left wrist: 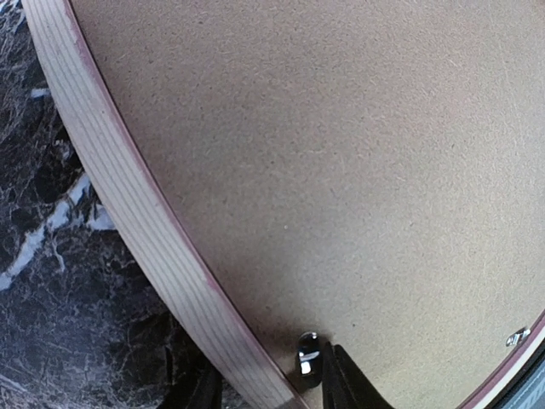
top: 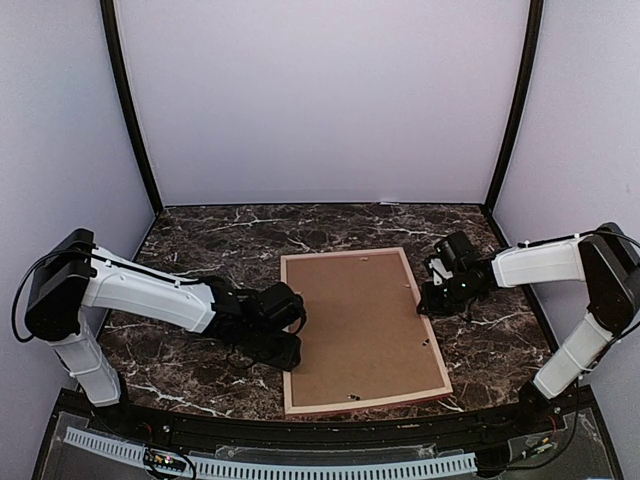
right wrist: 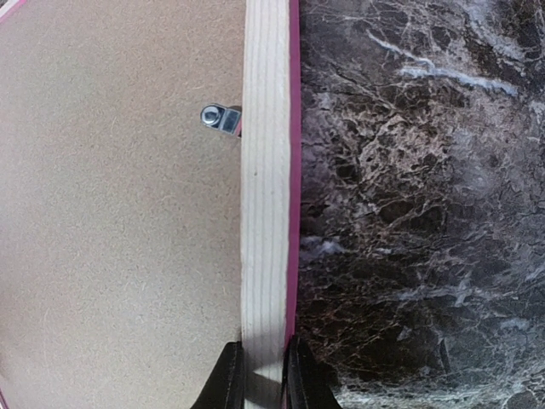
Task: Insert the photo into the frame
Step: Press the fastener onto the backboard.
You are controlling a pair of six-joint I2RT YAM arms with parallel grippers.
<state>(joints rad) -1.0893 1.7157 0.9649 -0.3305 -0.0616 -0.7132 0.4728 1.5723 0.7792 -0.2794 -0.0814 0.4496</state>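
The frame is lying back-up on the desk, arms reaching to each side rail.
The right hand is gripping its rail; the left hand is part open at its rail, not gripping; the backing panel is covering the opening, photo unseen.

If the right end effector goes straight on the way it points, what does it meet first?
The frame: its pale rail lies right between the fingers of the right end effector, seemingly touching them.
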